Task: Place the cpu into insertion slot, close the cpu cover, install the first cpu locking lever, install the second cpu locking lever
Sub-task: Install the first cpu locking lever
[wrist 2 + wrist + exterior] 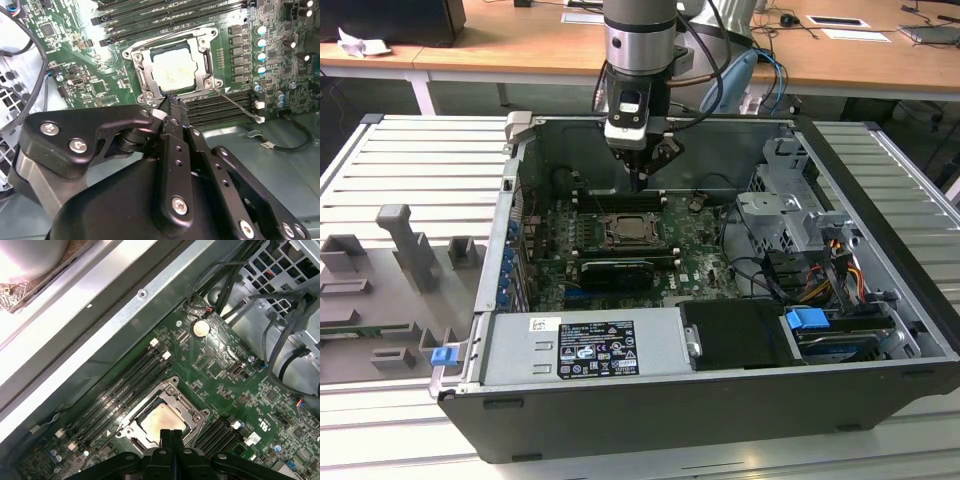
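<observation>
The gripper (172, 101), fingers pressed together on nothing, hovers beside the insertion slot (134, 56), where both wrist views show the cpu (172, 71) seated under the cpu cover (204, 50), while the exterior view adds the power-supply box (585, 345).

An open computer case (720, 405) sits mid-frame in the exterior view. Room is open straight above the central socket (628, 232), where the gripper (638, 185) hangs with fingers together. The power supply box (585, 345) walls the lower edge; drive cage (785, 205) and cables (760, 272) crowd the exterior view's right.
</observation>
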